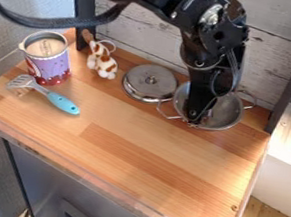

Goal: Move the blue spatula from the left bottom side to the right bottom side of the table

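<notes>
I have the wooden tabletop (pixel 143 150) running from the left edge across the lower middle to the right, with a whitewashed plank wall (pixel 275 62) behind it. My arm (pixel 215 34) comes in from the top edge, and the gripper (pixel 192 120) hangs right of centre, in front of the left part of the metal pot (pixel 226 111). From here I can't tell whether its jaws are released or clenched, nor whether it touches the pot.

At the upper left stands a purple cup (pixel 48 65), upright, red toward its base. The round metal lid (pixel 150 84) lies knob up, just to the left of the pot. The spatula (pixel 63 103) lies on the wood at the left of the frame, near the foot of the cup — slotted head toward the upper left, blue handle toward the lower right. Smallest is a white-and-brown toy figure (pixel 103 63), between cup and lid, toward the back.
</notes>
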Action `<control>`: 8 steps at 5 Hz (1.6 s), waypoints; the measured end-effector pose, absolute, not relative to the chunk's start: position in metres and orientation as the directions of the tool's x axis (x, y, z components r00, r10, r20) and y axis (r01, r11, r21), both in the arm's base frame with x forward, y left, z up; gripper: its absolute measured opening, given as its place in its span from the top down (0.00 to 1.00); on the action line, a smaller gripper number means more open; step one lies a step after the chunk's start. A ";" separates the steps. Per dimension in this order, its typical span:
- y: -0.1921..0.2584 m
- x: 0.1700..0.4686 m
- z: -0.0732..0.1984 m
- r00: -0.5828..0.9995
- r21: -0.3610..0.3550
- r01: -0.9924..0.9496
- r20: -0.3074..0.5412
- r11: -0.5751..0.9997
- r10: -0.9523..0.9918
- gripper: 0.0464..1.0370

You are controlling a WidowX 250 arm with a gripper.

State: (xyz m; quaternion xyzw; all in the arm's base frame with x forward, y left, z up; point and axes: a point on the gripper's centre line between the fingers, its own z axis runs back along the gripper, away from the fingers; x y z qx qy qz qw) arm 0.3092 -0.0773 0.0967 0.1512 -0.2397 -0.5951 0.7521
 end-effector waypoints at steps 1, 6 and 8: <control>-0.076 0.307 0.090 0.188 0.492 0.834 0.170 0.249 -0.967 0.04; 0.055 0.252 0.116 0.873 0.361 0.186 0.366 0.914 -0.323 0.04; 0.084 0.235 0.104 0.872 0.213 -0.301 0.457 0.930 0.177 0.04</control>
